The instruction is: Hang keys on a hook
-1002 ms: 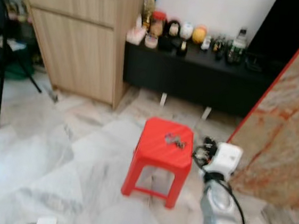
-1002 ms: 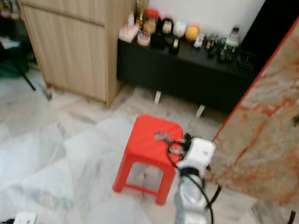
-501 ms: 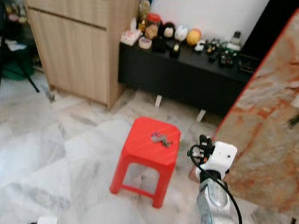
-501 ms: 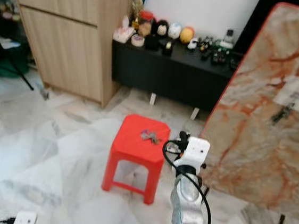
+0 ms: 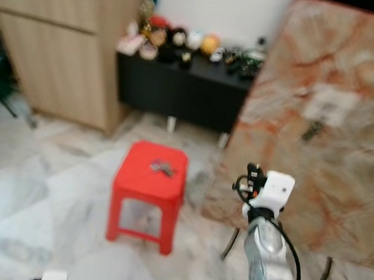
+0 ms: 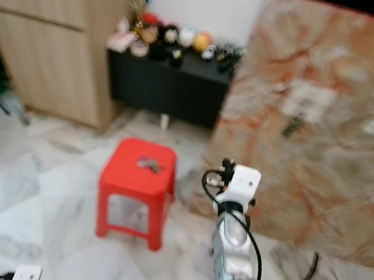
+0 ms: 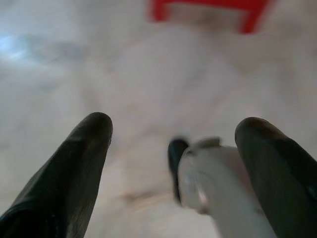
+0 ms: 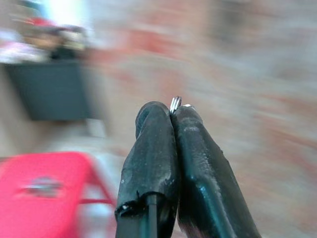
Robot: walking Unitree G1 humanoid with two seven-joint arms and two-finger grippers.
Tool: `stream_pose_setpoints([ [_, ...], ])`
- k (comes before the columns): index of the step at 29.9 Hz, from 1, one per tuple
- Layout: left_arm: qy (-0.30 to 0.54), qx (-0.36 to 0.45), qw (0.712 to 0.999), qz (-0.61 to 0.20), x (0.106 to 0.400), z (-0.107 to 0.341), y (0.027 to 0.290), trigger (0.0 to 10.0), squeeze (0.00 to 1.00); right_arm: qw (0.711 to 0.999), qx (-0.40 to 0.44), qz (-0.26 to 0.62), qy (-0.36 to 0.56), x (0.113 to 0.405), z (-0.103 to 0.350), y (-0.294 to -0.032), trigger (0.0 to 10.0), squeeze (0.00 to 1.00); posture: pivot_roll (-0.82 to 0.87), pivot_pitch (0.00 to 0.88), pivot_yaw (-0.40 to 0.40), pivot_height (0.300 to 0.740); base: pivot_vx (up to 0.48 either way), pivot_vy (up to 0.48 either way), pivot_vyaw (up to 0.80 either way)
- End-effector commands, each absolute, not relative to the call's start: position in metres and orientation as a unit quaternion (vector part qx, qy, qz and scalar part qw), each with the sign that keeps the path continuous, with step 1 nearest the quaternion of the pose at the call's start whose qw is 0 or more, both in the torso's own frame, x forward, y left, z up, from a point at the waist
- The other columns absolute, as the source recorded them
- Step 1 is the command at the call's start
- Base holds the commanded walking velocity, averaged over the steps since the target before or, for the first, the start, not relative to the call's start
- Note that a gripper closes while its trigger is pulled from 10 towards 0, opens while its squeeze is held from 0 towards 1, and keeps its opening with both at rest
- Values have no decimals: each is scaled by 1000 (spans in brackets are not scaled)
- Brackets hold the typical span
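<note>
1. Right gripper (image 8: 173,111) raised at lower centre, fingers pinched on a key ring (image 8: 175,103).
2. More keys (image 5: 162,168) on the red stool (image 5: 129,177), centre-left.
3. Hook (image 5: 312,130) on the marble board (image 5: 341,196), upper right.
4. Left gripper (image 7: 173,131) spread, over floor.

Home interior, prob. living rm. Pale marble-look floor tiles (image 5: 45,219). Light wood cabinet (image 5: 62,53) at left w/ clutter on top. Beside it a low black console (image 5: 179,89) vs. white wall (image 5: 214,9), crowded w/ jars, small figurines, knick-knacks (image 5: 184,41). Red plastic stool (image 5: 148,193) mid-floor. Big marble-pattern slab (image 5: 321,134), red-edged, stands at right. Frames blurred, small detail unclear.
</note>
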State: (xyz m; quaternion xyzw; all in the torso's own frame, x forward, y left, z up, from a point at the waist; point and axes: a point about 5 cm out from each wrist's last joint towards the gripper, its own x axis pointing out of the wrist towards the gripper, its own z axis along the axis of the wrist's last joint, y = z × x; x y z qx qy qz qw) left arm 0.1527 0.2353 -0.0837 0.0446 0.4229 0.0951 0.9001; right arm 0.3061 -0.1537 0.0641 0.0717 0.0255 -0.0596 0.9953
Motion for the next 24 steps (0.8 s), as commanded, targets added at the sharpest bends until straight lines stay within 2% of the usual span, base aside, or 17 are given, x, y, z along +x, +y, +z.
stream_pose_setpoints([
  [1, 435, 51, 894, 92, 148, -86, 237, 10000, 0, 995, 79, -65, 17, 308, 68, -154, 10000, 0, 51, 0, -101, 740, 0, -356, 0],
  [15, 433, 53, 895, 96, 151, -84, 238, 10000, 0, 994, 81, -72, 8, 313, 72, -155, 10000, 0, 57, 11, -107, 740, 0, -351, 0],
  [24, 429, 41, 896, 107, 150, -84, 238, 10000, 0, 994, 82, -75, 5, 314, 73, -155, 10000, 0, 55, 15, -106, 740, 0, 0, 0],
])
